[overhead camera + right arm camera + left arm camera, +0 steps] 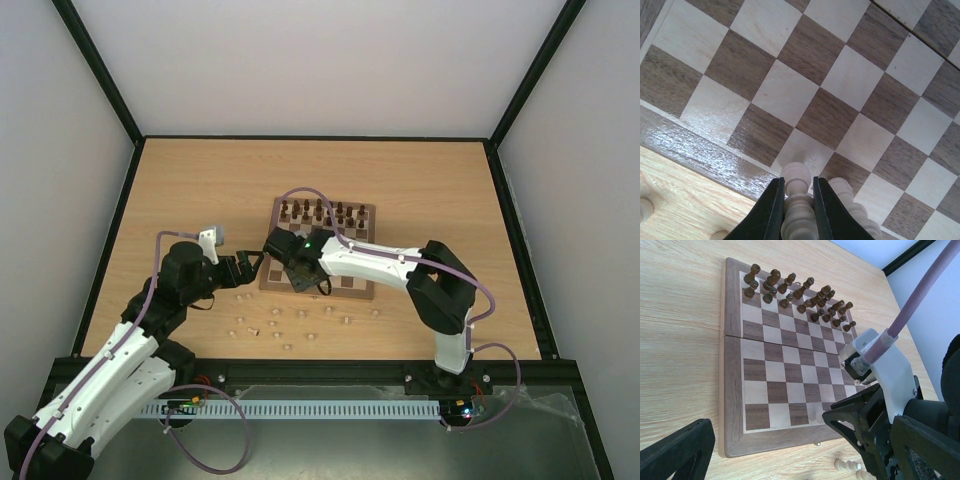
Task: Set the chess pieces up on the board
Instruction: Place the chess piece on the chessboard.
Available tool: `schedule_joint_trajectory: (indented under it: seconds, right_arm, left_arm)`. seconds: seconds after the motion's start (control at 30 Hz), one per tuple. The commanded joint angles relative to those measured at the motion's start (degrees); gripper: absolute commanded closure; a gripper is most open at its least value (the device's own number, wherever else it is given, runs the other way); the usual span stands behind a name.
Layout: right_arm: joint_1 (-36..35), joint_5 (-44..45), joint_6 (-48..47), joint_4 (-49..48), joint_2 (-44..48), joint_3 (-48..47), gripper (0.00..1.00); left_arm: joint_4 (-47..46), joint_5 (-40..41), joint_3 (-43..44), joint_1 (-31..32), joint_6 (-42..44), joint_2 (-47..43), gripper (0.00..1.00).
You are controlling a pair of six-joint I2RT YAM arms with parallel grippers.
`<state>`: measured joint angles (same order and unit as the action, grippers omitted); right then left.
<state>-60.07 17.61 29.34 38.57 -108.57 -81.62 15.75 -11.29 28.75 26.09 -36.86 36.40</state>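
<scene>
The board lies mid-table, with dark brown pieces on its far rows. My right gripper is shut on a pale beige chess piece and holds it upright over a cream square at the board's near edge. A second pale piece stands just right of it. In the top view the right gripper is over the middle of the board's near edge. My left gripper is open and empty just left of the board's near left corner. Several pale pieces lie scattered on the table in front of the board.
In the left wrist view the board fills the middle, and a pale piece lies on the table by its near edge. The right arm's wrist reaches over the board's right side. Black frame rails edge the table.
</scene>
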Motion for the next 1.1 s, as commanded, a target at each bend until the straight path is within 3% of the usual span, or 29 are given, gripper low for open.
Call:
schedule_joint_trajectory:
  seconds: [0.0,0.27,1.07]
  right_arm:
    - [0.81,-0.24,-1.34,2.2,-1.02,0.06,0.92]
    - [1.76,-1.16,-2.09,1.24,-2.37,0.26,0.91]
    - [1.98,-2.23,-3.42,1.89,-0.13,-1.94,0.69]
  left_arm:
    - [-0.46,0.58,-0.43,0.02,-0.34,-0.52,0.01]
    - [-0.45,0.74,-0.3,-0.05,-0.23,-0.22,0.01]
    - [-0.76,0.94,-0.02,-0.07,-0.11,-0.34,0.01]
